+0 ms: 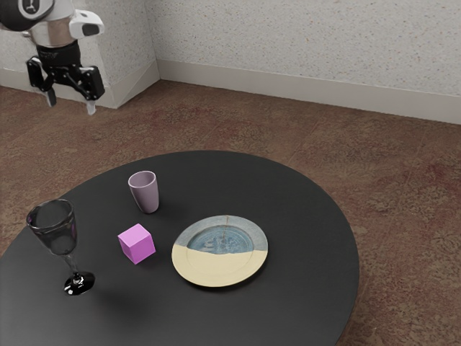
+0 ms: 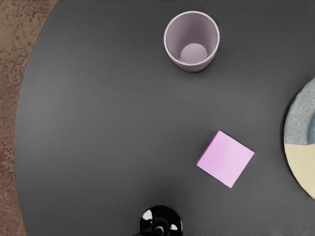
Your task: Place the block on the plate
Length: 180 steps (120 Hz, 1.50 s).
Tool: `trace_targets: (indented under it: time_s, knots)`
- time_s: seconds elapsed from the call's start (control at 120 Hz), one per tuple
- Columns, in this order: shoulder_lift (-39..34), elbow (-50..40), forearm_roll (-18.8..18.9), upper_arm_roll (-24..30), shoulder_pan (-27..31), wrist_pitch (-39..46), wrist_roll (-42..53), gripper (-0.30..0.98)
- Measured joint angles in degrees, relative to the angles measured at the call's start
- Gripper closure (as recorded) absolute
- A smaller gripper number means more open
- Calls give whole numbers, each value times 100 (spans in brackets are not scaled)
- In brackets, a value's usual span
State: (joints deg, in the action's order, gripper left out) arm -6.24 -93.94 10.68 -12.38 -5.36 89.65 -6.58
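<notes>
Pink block resting on a round black table, between wine glass and two-tone plate, lilac cup nearby, gripper hanging well above tabletop height, fingers spread apart.

Franka arm, one, light-shelled; the segment above the hand rounded, its surface in muted pinkish-beige and pale grey. Joint cap: round, black, ringed in pale grey, with a small light marking at centre. Side housing: white, smooth, rounded, with a glossy black oval inset. Wrist collar: black, cylindrical, faintly marked, too small to read. Gripper: black, two-fingered, with angular jointed linkages and narrow, pale grey fingertips.
</notes>
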Motion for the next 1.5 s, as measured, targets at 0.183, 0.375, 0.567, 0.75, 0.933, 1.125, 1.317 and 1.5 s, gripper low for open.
trace_targets:
  time_s: [0.183,0.375,0.567,0.75,0.933,1.125,1.317,1.5]
  knots:
    - [79,-165,37,3,14,24,-188,0]
    - [234,-1109,39,76,32,268,-329,0]
    - [494,-2052,-92,93,-17,1142,-284,0]
    - [571,-2862,-457,88,-17,2067,-112,0]
    - [577,-3243,-568,87,-19,2558,-2,0]
    - [656,-3278,-560,78,-18,2813,100,0]
    - [1247,-2934,-539,116,292,3157,303,0]
    - [1463,-2892,-483,454,561,3479,632,0]
